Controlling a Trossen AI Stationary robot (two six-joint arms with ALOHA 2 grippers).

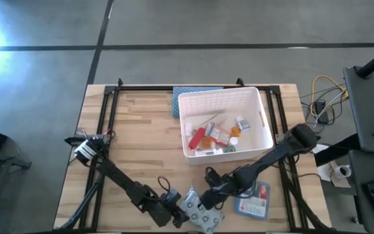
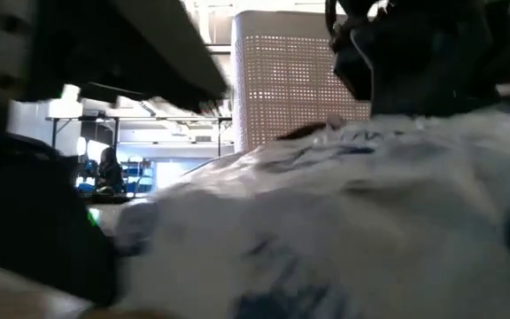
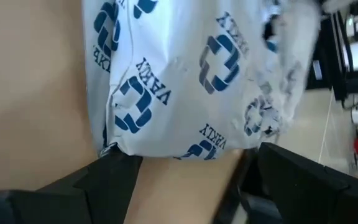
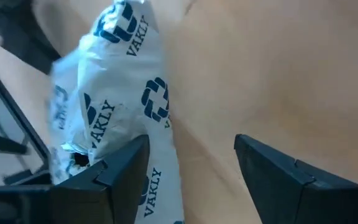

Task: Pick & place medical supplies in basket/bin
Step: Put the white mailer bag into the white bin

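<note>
At the near edge of the wooden table, seen from above, both grippers meet at the grey patterned pouch. The left gripper sits at the pouch's left side and the right gripper just above its upper right corner. A blue-white flat box lies just right of the right gripper, apart from the pouch. Well beyond both grippers stands the white bin, holding a red tube, a red-orange box and small white bottles. A blue-grey mat shows behind the bin's left wall.

In the low view the pouch fills most of the picture, with a dark gripper body above it at upper right and the bin's slotted wall behind; which arm that is I cannot tell there.

In the left wrist view the two dark fingers stand wide apart, and the pouch lies just ahead of them, its edge reaching one fingertip, not clamped.

In the right wrist view the fingers are only partly open. The pouch lies against one finger, with bare table in front of the other.
</note>
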